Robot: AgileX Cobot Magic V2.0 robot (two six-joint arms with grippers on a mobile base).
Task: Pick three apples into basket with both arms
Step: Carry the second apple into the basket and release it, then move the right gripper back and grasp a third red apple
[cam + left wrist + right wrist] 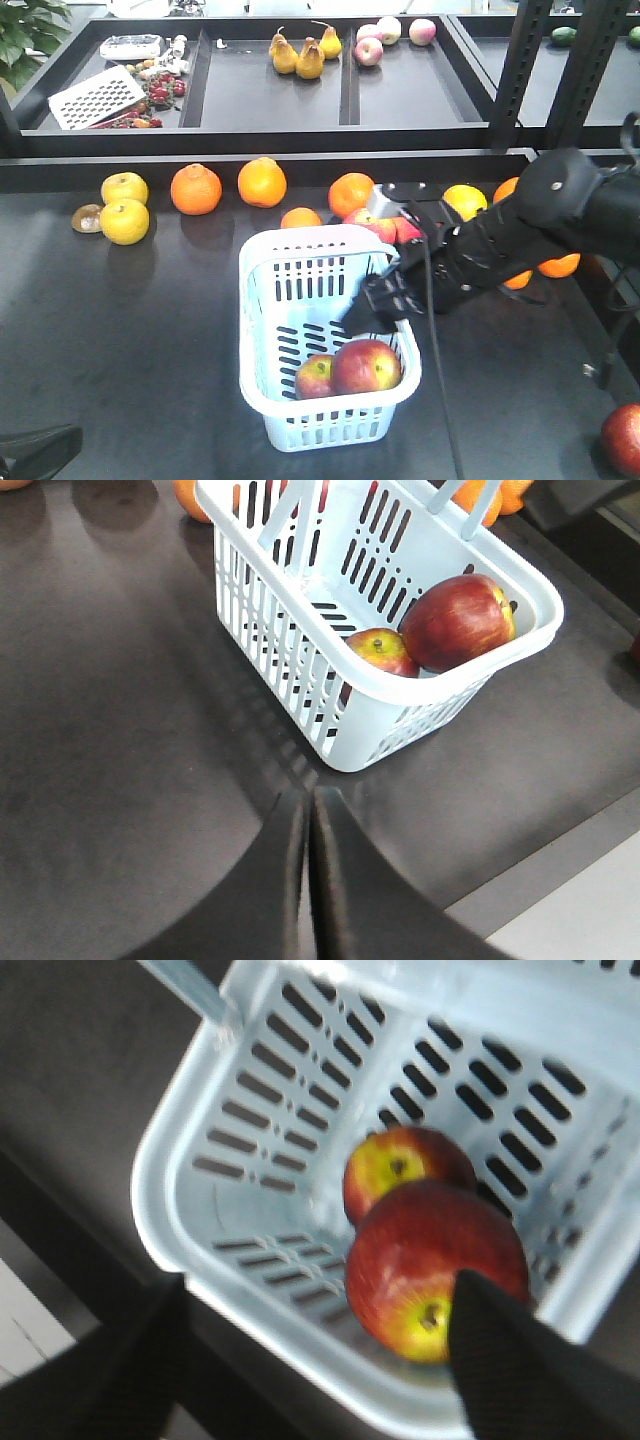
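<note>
Basket of pale blue slotted plastic (262, 300) sits at the middle of a dark tabletop (120, 340), holding two dark red apples mottled yellow-green. The larger apple (366, 366) lies against the near right wall, touching the smaller apple (314, 377) beside it. The right arm's black gripper (385, 300) hangs over the basket's right side; in its wrist view the fingers stand apart with the larger apple showing between them, so the jaws look released and hold nothing. The left gripper (308, 880) hovers over bare table well to the left of the basket, its two black fingers pressed together and empty.

Judging by this, the second apple is delivered and a third is wanted. A dark red apple (625, 438) lies well apart at the table's near right edge, partly cut off by the frame. The next move likely calls for the right arm to rise clear of the rim, and for one arm to fetch that fruit. Oranges (262, 182) and yellow apples (124, 220) line the back of the table.
</note>
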